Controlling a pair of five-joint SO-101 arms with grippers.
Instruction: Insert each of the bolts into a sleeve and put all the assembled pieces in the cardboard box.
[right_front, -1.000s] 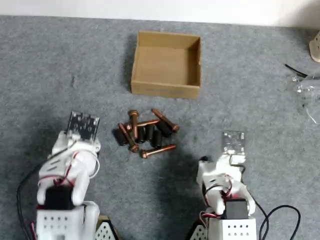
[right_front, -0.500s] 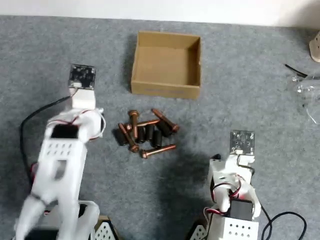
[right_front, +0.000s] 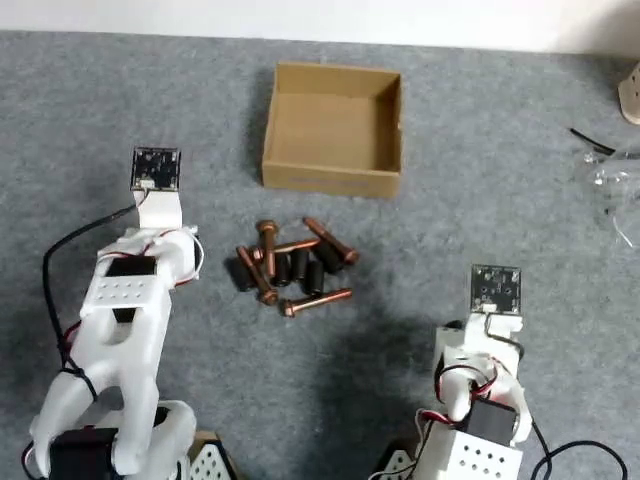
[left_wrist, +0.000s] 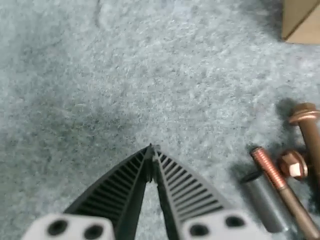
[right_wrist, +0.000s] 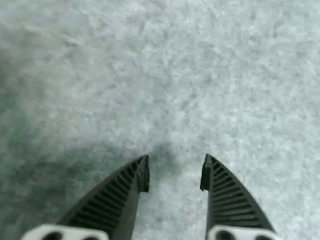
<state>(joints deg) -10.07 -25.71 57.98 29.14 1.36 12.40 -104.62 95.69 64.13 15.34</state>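
Note:
Several copper bolts (right_front: 316, 299) and black sleeves (right_front: 299, 265) lie in a loose pile on the grey carpet, just in front of the open cardboard box (right_front: 333, 178), which holds nothing. My left gripper (left_wrist: 151, 150) is shut over bare carpet left of the pile. Close beside it are a bolt (left_wrist: 274, 177) and a dark sleeve (left_wrist: 261, 201), with the box corner (left_wrist: 303, 21) farther off. My right gripper (right_wrist: 174, 173) is open above bare carpet, with nothing between its fingers. That arm (right_front: 482, 390) stands to the right of the pile, nearer the front.
The left arm (right_front: 125, 300) stretches along the left side with a black cable trailing. A clear plastic item with a black wire (right_front: 608, 170) lies at the right edge. Open carpet surrounds the box and lies between the arms.
The left arm has unfolded and stretched forward, its wrist now farther out, left of the pile. The right arm's wrist has shifted a little to the right.

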